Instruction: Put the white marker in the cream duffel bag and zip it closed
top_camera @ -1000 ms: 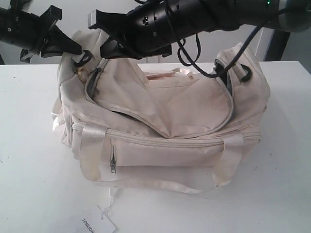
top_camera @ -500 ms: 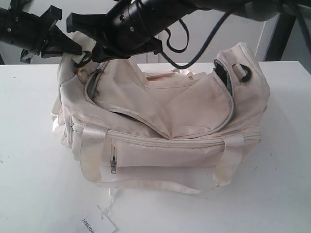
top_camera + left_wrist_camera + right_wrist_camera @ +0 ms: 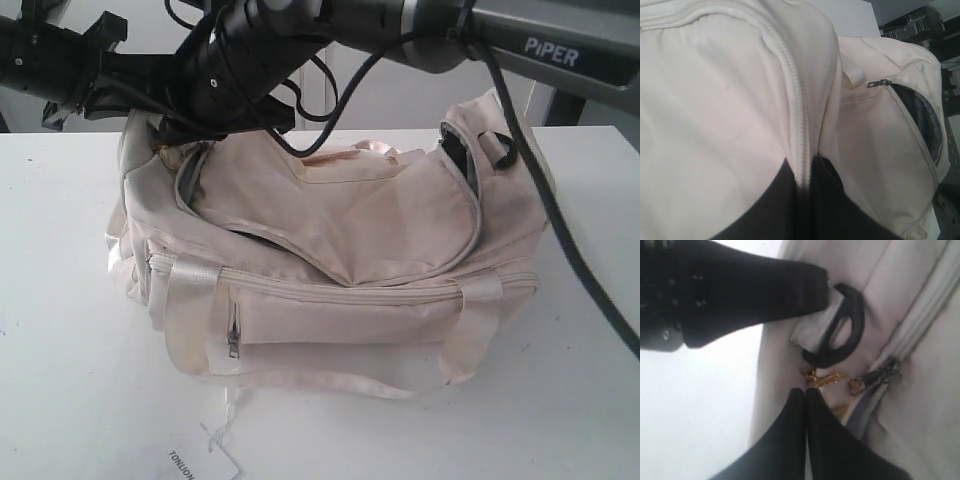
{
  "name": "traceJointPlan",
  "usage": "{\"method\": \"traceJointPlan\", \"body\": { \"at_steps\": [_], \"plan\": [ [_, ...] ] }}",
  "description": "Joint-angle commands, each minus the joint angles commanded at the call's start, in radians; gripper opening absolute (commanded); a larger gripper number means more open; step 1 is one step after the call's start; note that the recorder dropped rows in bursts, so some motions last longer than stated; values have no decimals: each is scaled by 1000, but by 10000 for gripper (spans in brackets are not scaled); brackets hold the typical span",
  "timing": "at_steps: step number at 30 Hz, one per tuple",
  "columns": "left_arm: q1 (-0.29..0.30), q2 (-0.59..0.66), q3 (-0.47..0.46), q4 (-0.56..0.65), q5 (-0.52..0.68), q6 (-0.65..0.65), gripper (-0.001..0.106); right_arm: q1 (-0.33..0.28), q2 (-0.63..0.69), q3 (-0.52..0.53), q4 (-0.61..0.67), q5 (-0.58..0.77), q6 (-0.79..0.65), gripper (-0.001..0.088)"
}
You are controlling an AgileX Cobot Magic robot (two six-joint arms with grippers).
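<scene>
Two arms: both crowd the left end of the cream duffel bag (image 3: 360, 215) on the white table (image 3: 60, 300), the right arm reaching across the middle.
Hidden: the white marker shows in no view; in the exterior view the right arm covers both grippers' tips.
Cut off: a paper tag (image 3: 200, 462) runs off the near edge.
Left gripper (image 3: 802, 185): clamped on a fold of the bag, the zip's ridge between its dark fingers (image 3: 765, 210).
Right gripper (image 3: 805, 392): clenched, fingers pressed flat together, tips at the gold charm (image 3: 827, 377) beside a black D-ring (image 3: 852, 325).
Unclear: whether those tips pinch the charm.
Bag: top zip gaping, dark lining (image 3: 455, 155) showing at the right end.
</scene>
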Motion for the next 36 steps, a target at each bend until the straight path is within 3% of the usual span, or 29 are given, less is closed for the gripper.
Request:
{"method": "traceJointPlan", "body": {
  "at_steps": [4,11,14,30,32,36],
  "plan": [
    [0,0,0,0,0,0,0,0,2,0,2,-4,9,45],
    [0,0,0,0,0,0,0,0,16,0,6,-4,34,261],
    [0,0,0,0,0,0,0,0,20,0,6,-5,56,312],
    [0,0,0,7,2,0,0,0,77,0,4,-1,135,309],
    [0,0,0,10,2,0,0,0,77,0,4,7,135,278],
    [0,0,0,25,2,0,0,0,77,0,0,34,133,103]
  ]
}}
